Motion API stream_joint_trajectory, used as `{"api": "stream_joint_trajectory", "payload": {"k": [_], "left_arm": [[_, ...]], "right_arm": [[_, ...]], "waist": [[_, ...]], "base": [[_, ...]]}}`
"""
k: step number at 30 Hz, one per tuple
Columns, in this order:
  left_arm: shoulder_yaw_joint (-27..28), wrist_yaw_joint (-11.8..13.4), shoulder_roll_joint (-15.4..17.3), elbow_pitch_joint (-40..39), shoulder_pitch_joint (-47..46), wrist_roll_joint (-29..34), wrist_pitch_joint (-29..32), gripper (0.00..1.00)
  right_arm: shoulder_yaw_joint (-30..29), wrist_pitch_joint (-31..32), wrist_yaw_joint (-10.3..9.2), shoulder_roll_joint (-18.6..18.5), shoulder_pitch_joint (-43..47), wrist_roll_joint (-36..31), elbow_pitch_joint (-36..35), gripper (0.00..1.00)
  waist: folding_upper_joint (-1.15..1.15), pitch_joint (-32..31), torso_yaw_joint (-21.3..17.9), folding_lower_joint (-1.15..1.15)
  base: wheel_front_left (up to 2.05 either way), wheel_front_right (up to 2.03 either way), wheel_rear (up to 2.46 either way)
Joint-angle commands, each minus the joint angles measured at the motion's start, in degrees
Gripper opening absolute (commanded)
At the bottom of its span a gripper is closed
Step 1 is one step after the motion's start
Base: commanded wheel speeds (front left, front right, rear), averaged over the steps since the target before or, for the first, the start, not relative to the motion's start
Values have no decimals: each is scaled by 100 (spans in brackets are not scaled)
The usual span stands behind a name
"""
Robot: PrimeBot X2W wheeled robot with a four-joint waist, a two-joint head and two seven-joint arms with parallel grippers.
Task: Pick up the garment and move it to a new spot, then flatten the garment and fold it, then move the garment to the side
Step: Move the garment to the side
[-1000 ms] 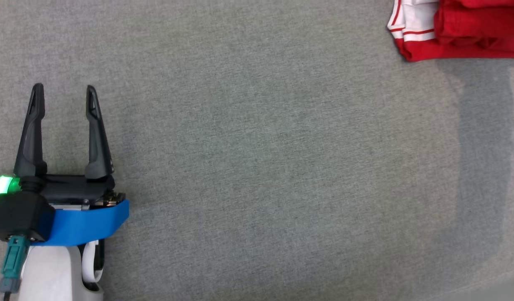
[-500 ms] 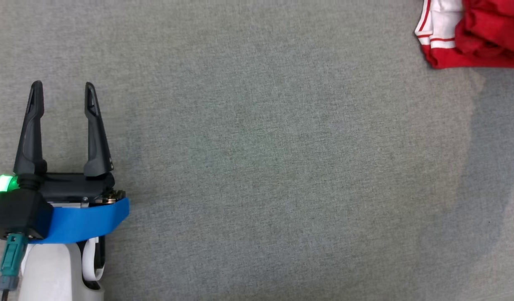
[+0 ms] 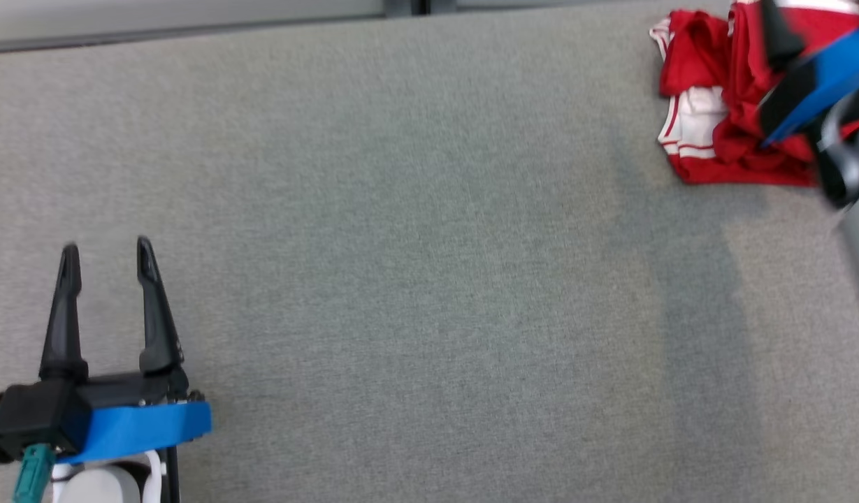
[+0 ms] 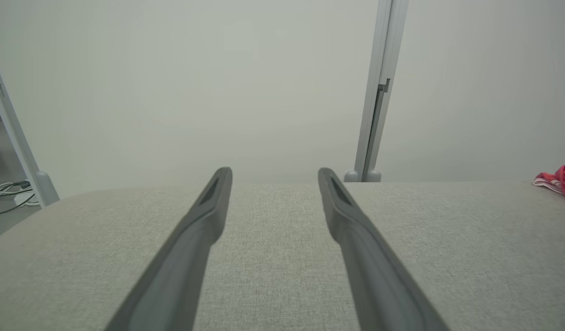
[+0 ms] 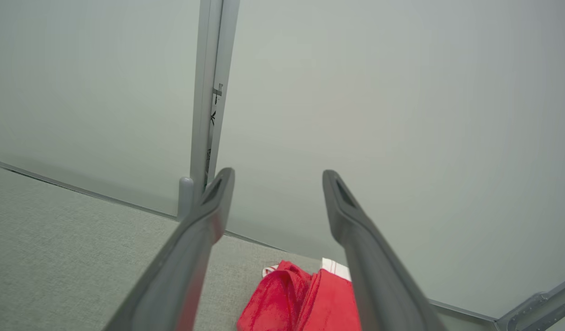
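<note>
Garment (image 3: 730,150) bunched on grey surface (image 3: 429,279) (right gripper (image 5: 277,177) jaws apart above)

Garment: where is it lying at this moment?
In the head view the red-and-white garment lies bunched at the far right of the grey surface, near its back edge, below the right gripper and far from the left gripper.
</note>
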Motion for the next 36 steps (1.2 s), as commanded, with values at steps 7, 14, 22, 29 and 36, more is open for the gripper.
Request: {"api": "stream_joint_trajectory", "payload": {"k": [7, 14, 22, 29, 36], "left_arm": [[137, -22, -92, 363, 487, -132, -15, 100], [82, -65, -146, 666, 708, -165, -16, 100], [24, -122, -172, 996, 832, -143, -16, 100], [-56, -159, -179, 1267, 955, -156, -16, 100], [-91, -183, -184, 1487, 1056, -160, -16, 100]], "right_arm": [[-736, -22, 1, 799, 2052, -208, -1638, 100], [-1402, -23, 1, 1274, 3474, -327, -2287, 100], [-1963, -23, 1, 1653, 4879, -593, -2965, 100], [-2272, -23, 1, 1953, 5802, -808, -3369, 100], [-2315, -24, 1, 2104, 6217, -950, -3503, 100]], "waist": [[1, -658, 188, 2], [1, -1024, 486, 2], [1, -1357, 685, 2], [1, -1668, 759, 2], [1, -1939, 807, 2]], "base": [[0, 0, 0], [0, 0, 0], [0, 0, 0], [0, 0, 0], [0, 0, 0]]}}
